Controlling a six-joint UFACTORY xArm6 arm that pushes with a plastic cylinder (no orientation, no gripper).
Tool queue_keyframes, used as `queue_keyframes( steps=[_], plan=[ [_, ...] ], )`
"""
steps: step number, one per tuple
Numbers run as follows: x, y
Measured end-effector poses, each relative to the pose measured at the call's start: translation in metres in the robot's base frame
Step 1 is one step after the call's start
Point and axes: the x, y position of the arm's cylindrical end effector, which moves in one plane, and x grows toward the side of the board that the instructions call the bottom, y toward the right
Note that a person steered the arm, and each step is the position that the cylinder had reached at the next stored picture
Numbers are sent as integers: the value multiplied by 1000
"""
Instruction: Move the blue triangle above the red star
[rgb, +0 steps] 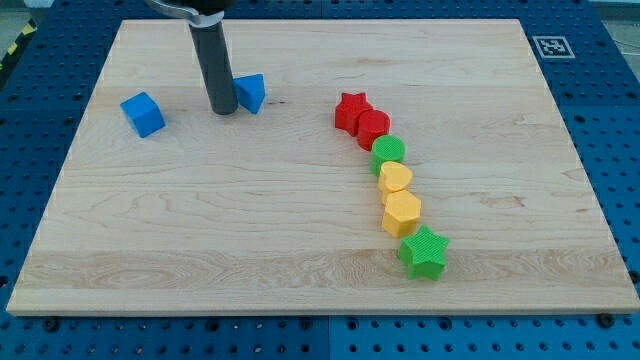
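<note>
Where tool rests, blue triangle touches rightward.

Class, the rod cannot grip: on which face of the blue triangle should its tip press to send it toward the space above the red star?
Press its left face. My tip already stands at the blue triangle's left, and the red star lies to the view's right.

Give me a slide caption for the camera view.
My tip touches the blue triangle's left side; red star sits to the right.
</note>
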Motion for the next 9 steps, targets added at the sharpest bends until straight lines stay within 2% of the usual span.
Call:
queue_keyframes(
  steps=[2, 4, 5, 6, 9],
  plan=[
    [-16, 5],
    [-16, 67],
    [-16, 75],
    [-40, 58],
    [-38, 117]
  ],
)
